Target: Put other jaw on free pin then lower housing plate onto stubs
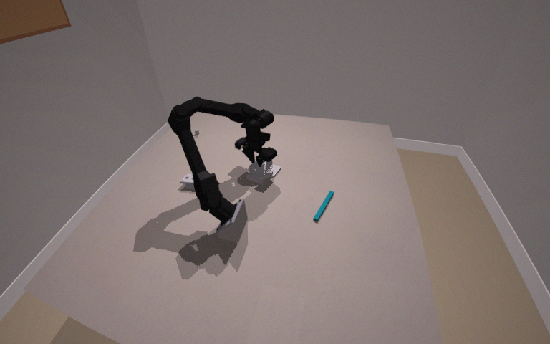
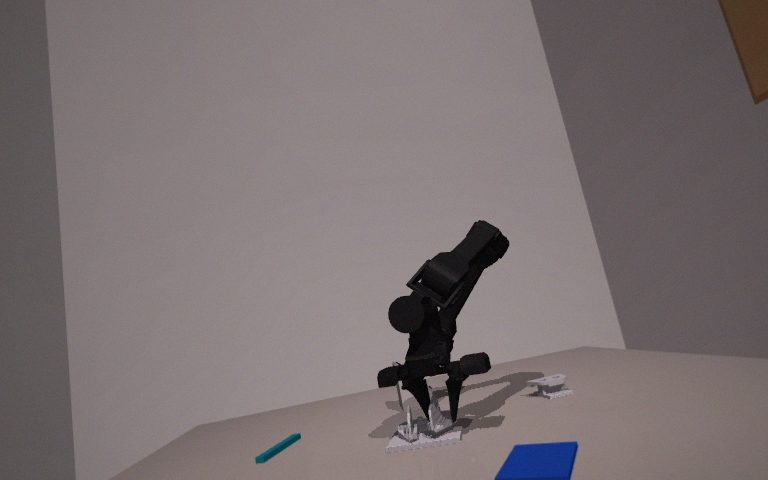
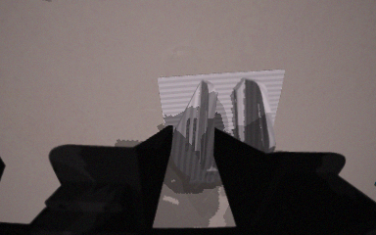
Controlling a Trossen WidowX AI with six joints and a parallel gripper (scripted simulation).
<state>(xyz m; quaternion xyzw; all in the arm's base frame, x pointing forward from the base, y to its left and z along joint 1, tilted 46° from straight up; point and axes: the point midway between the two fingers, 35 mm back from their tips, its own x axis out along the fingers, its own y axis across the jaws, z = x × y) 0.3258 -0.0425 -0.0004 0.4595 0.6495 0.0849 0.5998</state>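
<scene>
My gripper [image 1: 256,163] [image 2: 441,418] [image 3: 191,130] points down at the base and is shut on a grey-white jaw [image 2: 434,414] [image 3: 195,139]. The fingertips are low, close to the ribbed white base plate [image 1: 276,170] [image 2: 424,444] [image 3: 178,85]. The other jaw [image 2: 409,425] [image 3: 252,113] stands beside the held one on the base, with a gap between their upper parts in the wrist view. The pins and the teeth contact are hidden, so seating and meshing cannot be told. A white holed plate, seemingly the housing plate [image 1: 187,178] [image 2: 548,380], lies apart from the base.
A teal bar [image 1: 323,206] [image 2: 278,448] lies on the table, well away from the base. A blue block [image 2: 538,461] is at the bottom of the exterior view. A small white piece [image 1: 196,132] lies near the far left edge. A thin pale upright strip [image 2: 399,394] shows beside the gripper.
</scene>
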